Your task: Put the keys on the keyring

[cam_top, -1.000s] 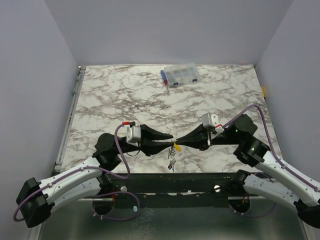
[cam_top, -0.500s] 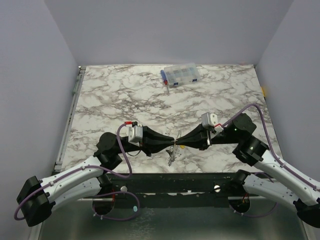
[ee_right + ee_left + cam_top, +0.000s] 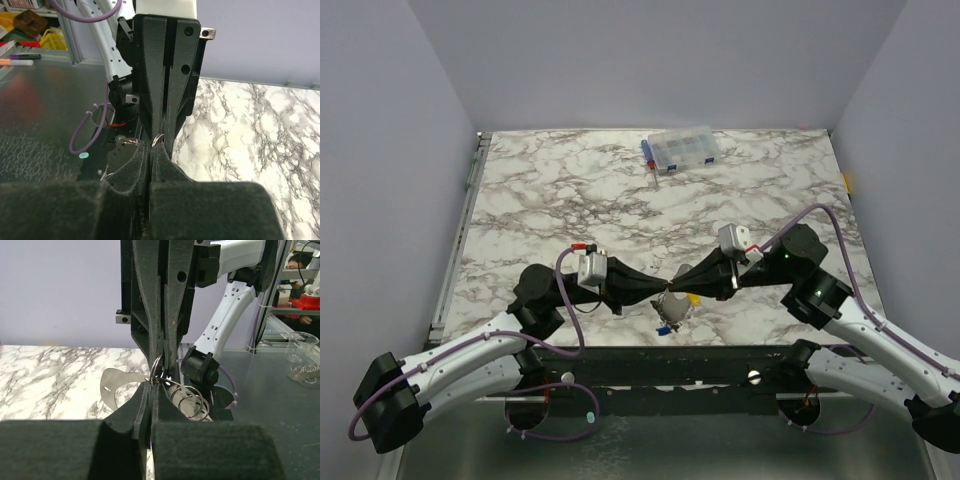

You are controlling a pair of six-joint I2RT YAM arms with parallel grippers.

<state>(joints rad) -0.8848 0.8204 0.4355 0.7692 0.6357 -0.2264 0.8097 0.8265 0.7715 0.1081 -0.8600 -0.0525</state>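
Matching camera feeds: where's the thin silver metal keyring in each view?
Top external: thin silver metal keyring lower centre, between left gripper and right gripper, barely resolvable.
Left wrist: keyring centre, between meeting fingertips.
Right wrist: keyring centre, at fingertips.
Shared landmark: grey-veined marble tabletop.

End effectors (image 3: 670, 289) clamped, tip-to-tip

We can read no text, label, brand, number or sign in any of the views. The clear box (image 3: 680, 149) at 12 o'clock on the counter (image 3: 570, 190) is too small for any lettering on it to be made out. The pens (image 3: 15, 62) at 9 o'clock in the right wrist view are too blurred to show any print.
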